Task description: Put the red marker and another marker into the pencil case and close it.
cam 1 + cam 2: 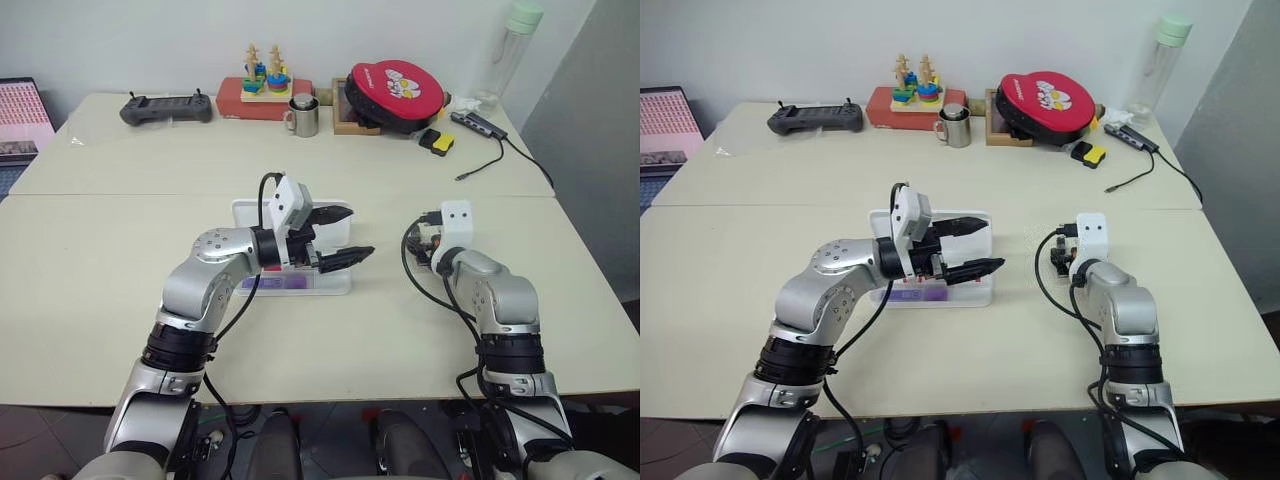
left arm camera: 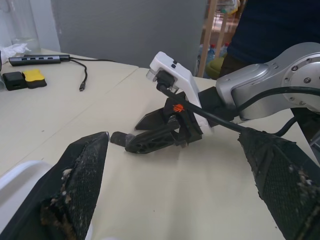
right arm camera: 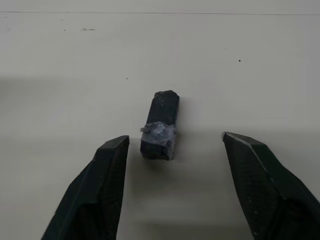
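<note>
White pencil case lies open mid-table, a red and a purple marker inside. Over it the left gripper points sideways, fingers spread wide, empty. Right gripper angles down, fingers apart, straddling one small dark block without touching.

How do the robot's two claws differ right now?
The left gripper hangs above the white pencil case, pointing sideways. The right gripper sits low over the table, pointing forward. The left gripper's fingers have nothing between them, while the right gripper's straddle a small dark block without touching it. Both have two black fingers, standing open.
</note>
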Robot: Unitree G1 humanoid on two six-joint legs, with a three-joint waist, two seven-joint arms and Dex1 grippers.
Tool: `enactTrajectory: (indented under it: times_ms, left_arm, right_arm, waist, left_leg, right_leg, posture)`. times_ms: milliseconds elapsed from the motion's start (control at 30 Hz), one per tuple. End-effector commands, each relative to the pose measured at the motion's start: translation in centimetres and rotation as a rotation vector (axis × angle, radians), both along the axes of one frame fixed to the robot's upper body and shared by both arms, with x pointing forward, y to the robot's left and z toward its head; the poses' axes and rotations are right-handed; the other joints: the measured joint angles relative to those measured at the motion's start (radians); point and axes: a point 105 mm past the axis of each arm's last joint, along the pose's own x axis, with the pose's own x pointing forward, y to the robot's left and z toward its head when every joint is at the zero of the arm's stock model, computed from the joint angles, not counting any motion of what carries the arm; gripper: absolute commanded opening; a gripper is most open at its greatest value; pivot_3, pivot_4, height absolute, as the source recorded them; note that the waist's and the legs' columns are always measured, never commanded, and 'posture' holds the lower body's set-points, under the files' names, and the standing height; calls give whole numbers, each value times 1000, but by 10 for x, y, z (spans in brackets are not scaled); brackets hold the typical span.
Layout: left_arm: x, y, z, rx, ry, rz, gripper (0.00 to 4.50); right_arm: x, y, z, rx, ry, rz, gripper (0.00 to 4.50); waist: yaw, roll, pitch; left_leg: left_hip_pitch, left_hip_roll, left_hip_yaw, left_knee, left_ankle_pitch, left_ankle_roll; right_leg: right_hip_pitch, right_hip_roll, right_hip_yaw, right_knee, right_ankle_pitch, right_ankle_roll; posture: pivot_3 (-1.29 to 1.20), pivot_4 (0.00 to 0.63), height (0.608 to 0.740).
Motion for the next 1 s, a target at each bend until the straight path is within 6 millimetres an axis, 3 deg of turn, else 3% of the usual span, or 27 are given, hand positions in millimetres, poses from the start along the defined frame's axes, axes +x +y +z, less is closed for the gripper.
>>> enactTrajectory:
  times_ms: [33, 267, 333, 433, 500, 567, 667, 700, 800, 900, 1000]
  left_arm:
    - [1, -1, 14, -14, -64, -8, 4500]
    - [1, -1, 14, -12, -68, -9, 4500]
    - [1, 0, 14, -13, -68, -6, 4500]
    - [-2, 8, 16, -13, -56, -7, 4500]
    - [-6, 24, 16, 10, -40, 0, 4500]
    - [-12, 42, 11, 48, -13, -5, 4500]
    - [-19, 65, -3, 155, 18, 11, 4500]
    - [-19, 69, -6, 178, 22, 15, 4500]
    - [-29, 100, -25, 320, 65, 35, 4500]
    - [-36, 110, -32, 372, 89, 34, 4500]
    - [-42, 122, -36, 395, 108, 61, 4500]
  right_arm:
    - [7, -5, 16, -7, -70, -23, 2099]
    - [7, -2, 16, -8, -78, -16, 364]
    - [8, -2, 23, 1, -120, -15, 261]
    - [6, 6, 70, -31, -347, 133, 251]
    - [-9, 24, 101, 35, -448, 333, 250]
    - [-34, 46, 108, 86, -427, 580, 250]
    - [-66, 64, 91, 0, -320, 864, 250]
    - [-71, 66, 87, -12, -297, 903, 250]
    - [-82, 90, 52, -98, -132, 1075, 250]
    - [-87, 99, 32, -148, -50, 1150, 250]
    - [-77, 116, 15, -192, -28, 1153, 250]
  waist:
    - [0, 0, 0]
    - [0, 0, 0]
    - [0, 0, 0]
    - [0, 1, 1]
    - [0, 2, 1]
    - [-6, 2, 1]
    - [-13, 2, 1]
    - [-12, 2, 1]
    - [-10, 2, 1]
    - [-9, 3, 2]
    - [-3, 2, 1]
  left_leg:
    - [0, 0, 0, 0, 0, 0]
    - [0, 0, 0, 0, 0, 0]
    - [0, 0, 0, 0, 0, 0]
    - [0, 0, 0, 0, 0, 0]
    - [0, 0, 0, 0, 0, 0]
    - [0, 0, 0, -1, 0, 0]
    - [1, 1, 0, -2, 0, 0]
    - [1, 1, 0, -2, 0, 0]
    - [1, 1, 0, -2, 0, 0]
    - [1, 1, 0, -1, 0, 0]
    - [1, 1, 0, 0, 0, 0]
  right_leg:
    - [0, 0, 0, 0, 0, 0]
    - [0, 0, 0, 0, 0, 0]
    - [0, 0, 0, 0, 0, 0]
    - [0, 0, 0, 0, 0, 0]
    - [0, 0, 0, 0, 0, 0]
    - [0, 0, 0, 0, 0, 0]
    - [0, 0, 0, 0, -1, -1]
    - [0, 0, -1, 0, -1, -1]
    - [1, 0, -1, -1, -2, -2]
    - [0, 0, -1, -1, -3, 1]
    - [0, 0, -1, -1, -6, -1]
  posture:
    - [0, 150, 740]
    - [0, 150, 740]
    - [0, 150, 740]
    - [0, 150, 740]
    - [0, 150, 740]
    - [0, 150, 740]
    - [0, 150, 740]
    - [0, 150, 740]
    - [0, 150, 740]
    - [0, 150, 740]
    - [0, 150, 740]
